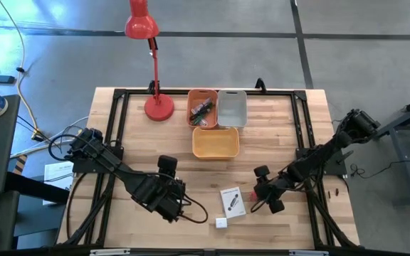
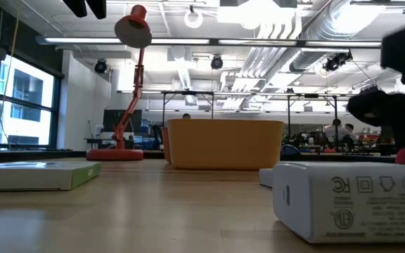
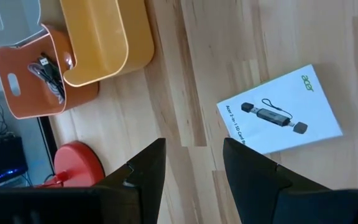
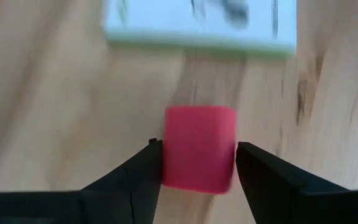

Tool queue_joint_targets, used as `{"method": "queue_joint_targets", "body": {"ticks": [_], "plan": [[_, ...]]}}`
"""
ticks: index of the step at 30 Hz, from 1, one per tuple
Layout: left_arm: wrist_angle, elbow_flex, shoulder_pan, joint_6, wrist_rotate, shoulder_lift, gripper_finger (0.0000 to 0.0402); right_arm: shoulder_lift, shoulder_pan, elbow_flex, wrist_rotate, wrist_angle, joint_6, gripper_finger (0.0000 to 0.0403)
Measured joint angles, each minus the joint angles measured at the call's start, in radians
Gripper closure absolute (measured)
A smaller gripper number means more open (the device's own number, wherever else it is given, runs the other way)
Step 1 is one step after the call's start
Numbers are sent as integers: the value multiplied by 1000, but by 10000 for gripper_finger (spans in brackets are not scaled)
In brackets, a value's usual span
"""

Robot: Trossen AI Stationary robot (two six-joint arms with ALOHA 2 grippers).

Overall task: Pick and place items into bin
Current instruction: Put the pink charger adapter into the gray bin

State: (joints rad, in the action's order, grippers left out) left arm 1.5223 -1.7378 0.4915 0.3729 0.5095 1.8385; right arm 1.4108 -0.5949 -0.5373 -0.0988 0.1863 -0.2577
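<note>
My right gripper [image 4: 199,163] pinches the red-pink cube [image 4: 199,148] on the bench [image 1: 276,128], just beside the white card [image 1: 233,201]. My left gripper [image 3: 192,163] hangs spread nearby; yellow bin [image 1: 216,143] beyond.

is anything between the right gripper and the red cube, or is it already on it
Nothing is in between. In the right wrist view the red cube sits directly between the right gripper fingers, which flank both its sides on the table. Whether they actually grip it cannot be told.
</note>
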Motion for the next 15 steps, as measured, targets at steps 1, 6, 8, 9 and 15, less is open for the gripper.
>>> {"method": "queue_joint_targets", "body": {"ticks": [1, 6, 8, 9, 15], "plan": [[0, 0, 0, 0, 0, 0, 252, 2, 0, 3, 0, 10, -1, 204], [0, 0, 0, 0, 0, 0, 252, -1, 1, -1, 0, 22, -41, 193], [-1, 0, 0, 2, 0, 0, 252, 0, 2, -1, -1, 15, -55, 193], [-1, 0, 0, 3, 0, 0, 252, -1, 2, -1, -1, 9, -56, 193], [-1, 0, 0, 3, 0, 0, 252, -1, 2, -2, -20, -21, -56, 200]]}}
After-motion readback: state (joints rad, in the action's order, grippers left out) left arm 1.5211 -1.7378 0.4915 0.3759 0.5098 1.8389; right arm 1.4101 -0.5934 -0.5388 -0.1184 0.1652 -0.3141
